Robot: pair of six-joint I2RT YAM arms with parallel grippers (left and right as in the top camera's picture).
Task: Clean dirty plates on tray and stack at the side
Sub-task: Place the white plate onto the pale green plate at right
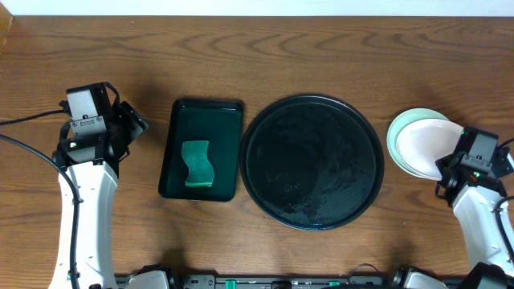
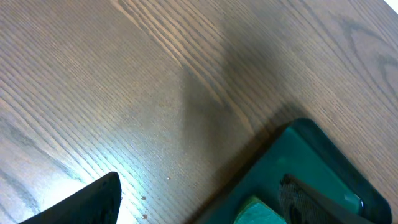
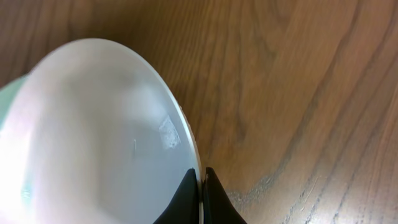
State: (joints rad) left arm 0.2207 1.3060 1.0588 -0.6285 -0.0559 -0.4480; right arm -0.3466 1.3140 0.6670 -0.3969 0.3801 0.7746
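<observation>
The round black tray (image 1: 312, 163) lies at the table's middle with no plate on it. At the far right a white plate (image 1: 424, 144) sits on top of a mint-green plate (image 1: 399, 128). I cannot make out a third plate. My right gripper (image 1: 450, 163) is shut on the white plate's right rim. In the right wrist view the fingers (image 3: 202, 171) pinch the rim of the white plate (image 3: 93, 137), and the mint plate's edge (image 3: 9, 93) shows at the left. My left gripper (image 1: 138, 124) is open and empty over the wood left of the green tray, with its fingers (image 2: 199, 180) spread.
A rectangular dark green tray (image 1: 173, 144) holding a wavy green sponge (image 1: 197, 164) lies left of the black tray. Its corner (image 2: 298, 155) and the sponge (image 2: 258, 211) show in the left wrist view. Bare wood surrounds the plates.
</observation>
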